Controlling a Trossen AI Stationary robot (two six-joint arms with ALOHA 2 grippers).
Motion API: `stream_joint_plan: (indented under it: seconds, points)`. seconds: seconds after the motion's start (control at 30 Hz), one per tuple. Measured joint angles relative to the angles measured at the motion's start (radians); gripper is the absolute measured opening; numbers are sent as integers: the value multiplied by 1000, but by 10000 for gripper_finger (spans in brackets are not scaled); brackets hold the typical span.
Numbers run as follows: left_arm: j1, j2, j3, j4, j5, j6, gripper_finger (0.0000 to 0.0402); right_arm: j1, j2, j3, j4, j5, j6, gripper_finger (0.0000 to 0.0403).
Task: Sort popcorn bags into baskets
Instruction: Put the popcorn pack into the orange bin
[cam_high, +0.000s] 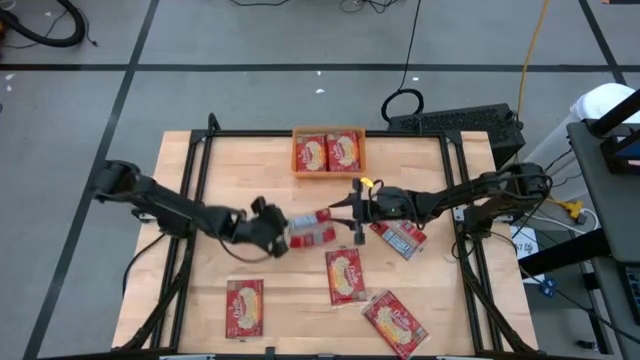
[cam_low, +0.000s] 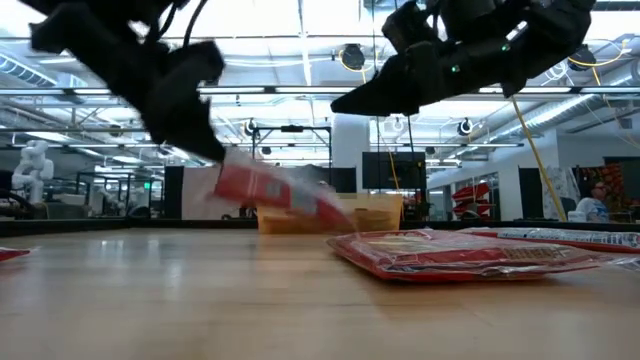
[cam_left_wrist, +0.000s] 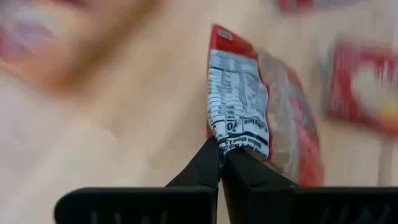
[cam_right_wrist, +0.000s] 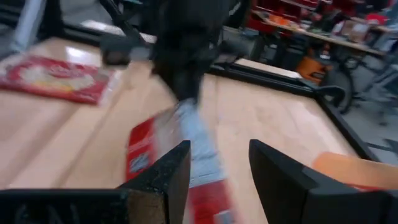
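A: From above, the left pincer (cam_high: 282, 232) sits near the middle of the table (cam_high: 190, 270), clamped on one end of a popcorn bag (cam_high: 312, 228); the bag stretches from it toward the right pincer (cam_high: 356, 212).

B: The left wrist view gives the grip itself: the two dark fingers (cam_left_wrist: 211, 168) meet on the bag's edge (cam_left_wrist: 239, 140), pinched tight, with the bag's printed grey back facing the camera. The overhead picture cannot show that.

A: And the low view shows height. The held bag (cam_low: 275, 190) hangs tilted, its gripped end raised, clear of the wood under the left pincer (cam_low: 205, 140).

B: The right pincer stands just beside the bag's far end. In its own wrist view the fingers (cam_right_wrist: 165, 180) are spread apart, the bag (cam_right_wrist: 180, 155) lying beyond the gap between them; nothing is gripped there.

A: The orange basket (cam_high: 327, 152) sits at the table's far edge, two bags (cam_high: 326, 152) side by side inside. In the low view it is only a pale orange shape (cam_low: 375, 212) behind the held bag.

B: Four more bags lie loose: one under the right arm (cam_high: 402, 238), one in the middle (cam_high: 344, 275), one near the front right (cam_high: 394, 322), one front left (cam_high: 244, 306). Only the overhead view shows them all.
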Motion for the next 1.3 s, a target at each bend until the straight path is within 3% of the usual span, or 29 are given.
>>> stream_joint_plan:
  seconds: [0.3,0.53,0.7,0.83,1.03,1.3]
  points:
    - [163,-212,1,79,1,232,4,100,0,0,-12,252,-92,160]
    - [243,-237,2,137,96,244,4,165,0,0,-9,487,-414,225]
    - [281,-231,2,160,185,206,7,160,0,0,7,539,-630,277]
    - [289,-231,2,160,207,183,4,137,1,0,47,543,-784,288]
    - [290,-231,2,161,213,157,11,65,18,1,92,541,-919,246]
    - [289,-231,2,149,216,154,9,24,38,1,102,487,-833,106]
